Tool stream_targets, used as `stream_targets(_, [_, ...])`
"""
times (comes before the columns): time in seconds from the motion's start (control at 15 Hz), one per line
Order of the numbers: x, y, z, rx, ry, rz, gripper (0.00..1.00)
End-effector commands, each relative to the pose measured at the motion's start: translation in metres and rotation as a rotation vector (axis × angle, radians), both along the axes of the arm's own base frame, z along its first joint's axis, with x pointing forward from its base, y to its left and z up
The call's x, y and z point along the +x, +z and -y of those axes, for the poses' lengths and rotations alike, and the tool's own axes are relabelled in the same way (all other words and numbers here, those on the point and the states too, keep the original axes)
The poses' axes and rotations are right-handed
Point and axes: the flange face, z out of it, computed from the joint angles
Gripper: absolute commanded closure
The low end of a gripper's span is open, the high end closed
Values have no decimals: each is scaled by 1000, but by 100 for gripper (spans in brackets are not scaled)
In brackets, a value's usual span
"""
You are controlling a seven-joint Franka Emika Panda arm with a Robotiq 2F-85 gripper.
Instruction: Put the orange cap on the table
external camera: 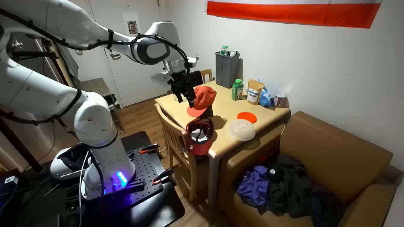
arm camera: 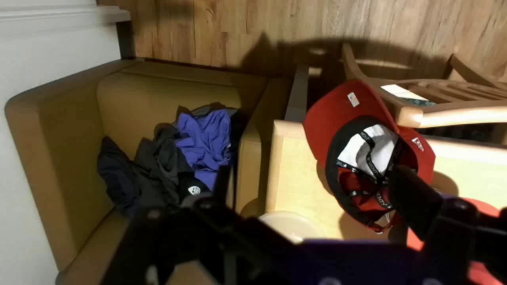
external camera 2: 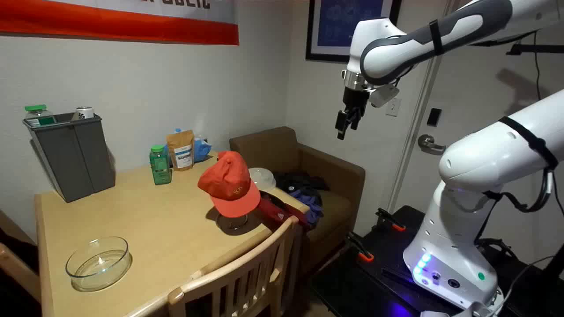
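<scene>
The orange cap [external camera: 204,97] is a red-orange cap with its crown up and brim tilted down. It sits on a dark round support on the table [external camera: 221,104], near the chair side. It also shows in an exterior view [external camera 2: 229,182] and partly behind a finger in the wrist view [arm camera: 484,206]. The light-wood table [external camera 2: 163,229] is in all views, with its corner in the wrist view [arm camera: 297,158]. My gripper [external camera: 185,101] is open, empty and high in the air. It overlaps the cap there, but an exterior view [external camera 2: 347,129] shows it well apart. Its fingers are wide apart in the wrist view [arm camera: 315,178].
A dark-red cap [external camera: 202,147] lies upturned at the table corner by a wooden chair [external camera 2: 246,286]. A clear glass bowl [external camera 2: 99,264], translucent dome [external camera: 242,130], flat orange dish [external camera: 247,117], green bottle [external camera: 237,90], brown bag [external camera: 254,91] and grey bin [external camera: 227,69] stand on the table. A sofa [external camera: 331,145] is beside it.
</scene>
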Motion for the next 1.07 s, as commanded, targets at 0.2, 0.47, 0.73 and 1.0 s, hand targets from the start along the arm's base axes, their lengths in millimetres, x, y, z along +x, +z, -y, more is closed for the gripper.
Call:
stream_targets(0.2, [5,1,-6,-4,4,-7,0])
stream_targets(0.47, [22,3,-15,-5,34,-10,0])
stream_targets(0.73, [57,14,-29,-37,100,-29,0])
stream_targets(1.0, [107,40,-55,-43,161,-42,0])
